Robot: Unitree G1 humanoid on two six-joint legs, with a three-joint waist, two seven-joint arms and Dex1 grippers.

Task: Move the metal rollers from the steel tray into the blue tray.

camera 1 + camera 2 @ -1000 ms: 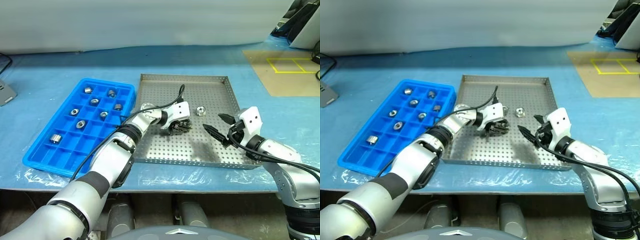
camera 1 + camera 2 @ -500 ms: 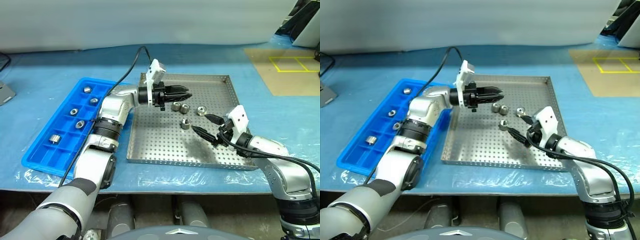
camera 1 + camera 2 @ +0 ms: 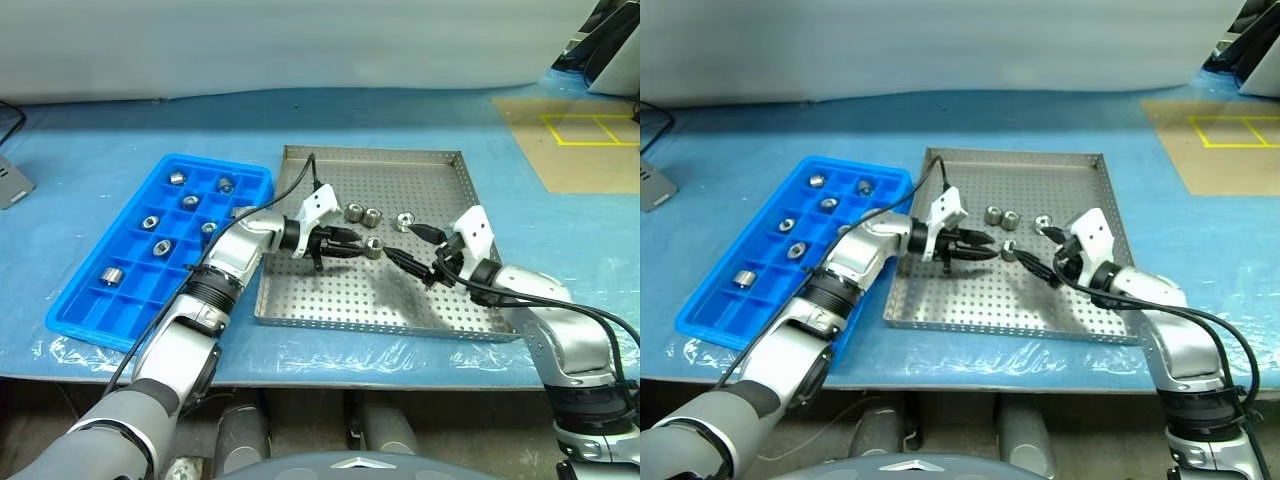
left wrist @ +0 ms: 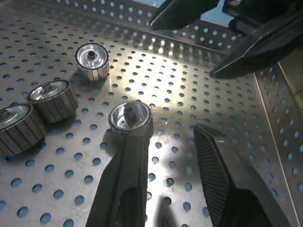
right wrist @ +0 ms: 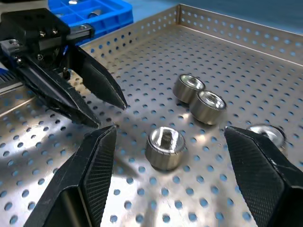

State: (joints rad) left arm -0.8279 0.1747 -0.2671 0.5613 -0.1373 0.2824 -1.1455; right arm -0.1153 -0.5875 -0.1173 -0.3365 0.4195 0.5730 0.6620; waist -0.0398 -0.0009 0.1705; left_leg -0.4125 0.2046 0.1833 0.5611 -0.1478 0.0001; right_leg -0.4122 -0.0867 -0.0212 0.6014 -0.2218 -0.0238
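Centre of the blue-covered surface (image 3: 90, 130) is where I have the steel tray (image 3: 372, 153), with the blue tray (image 3: 62, 318) lying just to its left. Four of the metal rollers (image 3: 372, 248) are on the perforated floor of the steel tray. Two sit touching side by side (image 3: 362, 213) towards the far half, a third (image 3: 404, 221) lies a little to their right, and the fourth rests alone nearer the middle. Eight more rollers (image 3: 162, 246) stand one to a compartment in the blue tray, mostly in its far and middle rows.

My left gripper (image 3: 346, 245) reaches in from the left, low over the steel tray and pointing right at the lone roller. Its jaws are drawn close together and grip nothing; in the left wrist view one of its fingertips (image 4: 129, 156) comes right up against the roller's edge.

My right gripper (image 3: 401, 245) comes in from the right with its jaws spread wide and empty. The lone roller lies just ahead of their gap, on the tray floor between the two grippers, and the third roller sits just beside the far finger.
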